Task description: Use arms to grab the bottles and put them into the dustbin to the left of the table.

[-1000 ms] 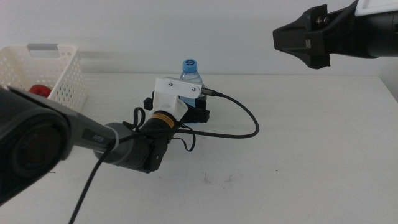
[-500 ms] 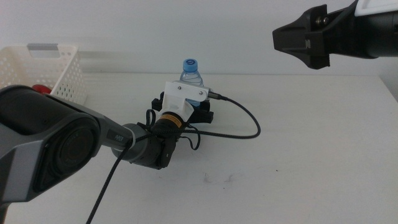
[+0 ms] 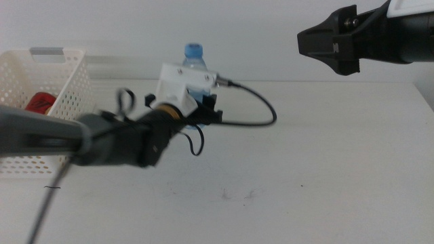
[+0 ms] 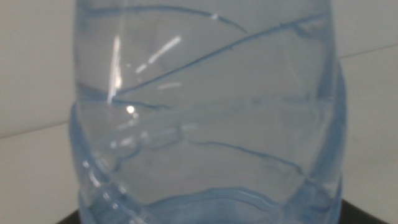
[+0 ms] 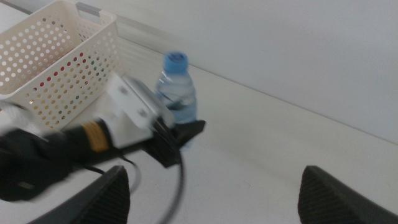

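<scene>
Blue-capped water bottle lifted toward dustbin.

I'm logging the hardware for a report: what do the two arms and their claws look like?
Left arm: dark grey, an orange ring at the wrist, white boxy housing, looping black cable, black left claw. Right arm: black, ending in a black wedge-shaped right claw.

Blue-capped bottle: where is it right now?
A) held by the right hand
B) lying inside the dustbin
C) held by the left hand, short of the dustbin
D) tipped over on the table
C: the left hand grips the blue-capped bottle upright, with the dustbin off to one side.
</scene>
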`<action>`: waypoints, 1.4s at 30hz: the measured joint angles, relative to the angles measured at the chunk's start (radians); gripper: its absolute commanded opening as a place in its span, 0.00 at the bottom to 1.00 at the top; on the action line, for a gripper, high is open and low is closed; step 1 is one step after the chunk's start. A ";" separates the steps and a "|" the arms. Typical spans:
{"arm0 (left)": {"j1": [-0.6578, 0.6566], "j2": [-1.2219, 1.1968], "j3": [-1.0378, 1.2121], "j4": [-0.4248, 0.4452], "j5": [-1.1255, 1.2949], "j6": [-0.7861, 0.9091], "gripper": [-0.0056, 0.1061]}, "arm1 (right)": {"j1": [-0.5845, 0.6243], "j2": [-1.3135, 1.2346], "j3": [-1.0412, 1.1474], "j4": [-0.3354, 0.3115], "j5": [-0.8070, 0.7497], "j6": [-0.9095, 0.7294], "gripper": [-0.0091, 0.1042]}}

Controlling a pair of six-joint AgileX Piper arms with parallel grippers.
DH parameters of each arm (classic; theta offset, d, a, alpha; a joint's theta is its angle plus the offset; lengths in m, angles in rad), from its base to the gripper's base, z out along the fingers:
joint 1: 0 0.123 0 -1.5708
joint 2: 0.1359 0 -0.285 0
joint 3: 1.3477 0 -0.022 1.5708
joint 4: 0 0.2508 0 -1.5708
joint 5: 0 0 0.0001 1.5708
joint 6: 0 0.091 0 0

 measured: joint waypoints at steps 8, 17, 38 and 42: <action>0.051 -0.358 -0.035 -0.001 0.699 0.041 0.03 | 0.000 0.000 0.000 0.000 0.000 0.000 0.86; 0.489 -0.391 -0.458 -0.018 1.430 0.240 0.03 | 0.000 0.000 0.000 0.000 0.000 0.000 0.86; 0.776 -0.038 -0.554 0.025 1.441 0.246 0.10 | 0.000 0.000 0.000 0.000 0.000 0.000 0.86; 0.772 -0.012 -0.554 0.014 1.417 0.246 0.37 | 0.000 0.000 0.000 0.000 0.000 0.000 0.86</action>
